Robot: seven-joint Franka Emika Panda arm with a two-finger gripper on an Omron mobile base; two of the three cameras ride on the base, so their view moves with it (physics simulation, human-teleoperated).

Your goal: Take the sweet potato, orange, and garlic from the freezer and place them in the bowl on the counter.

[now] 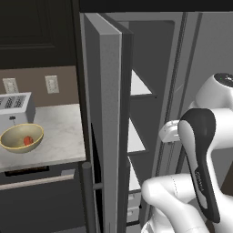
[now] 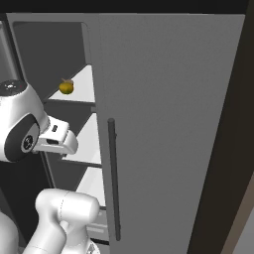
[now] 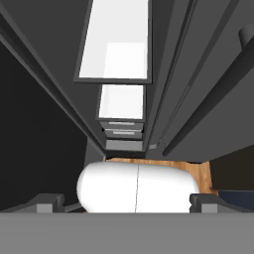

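With its jaws standing wide and empty, the gripper (image 3: 127, 201) is risking clipping the freezer (image 2: 79, 54) shelf edge while reaching for the orange (image 2: 66, 87) sitting there.

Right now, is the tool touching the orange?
Apart. In the right base view the orange sits on the upper freezer shelf; the hand view shows the open tool holding nothing, pointing down the shelves.

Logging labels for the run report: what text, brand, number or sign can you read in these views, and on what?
None can be read.
White arm's dark forearm cover: a small pale marking, too blurred to read.
Silver toaster, grey side-by-side fridge door, pale wall outlets: no lettering shows.
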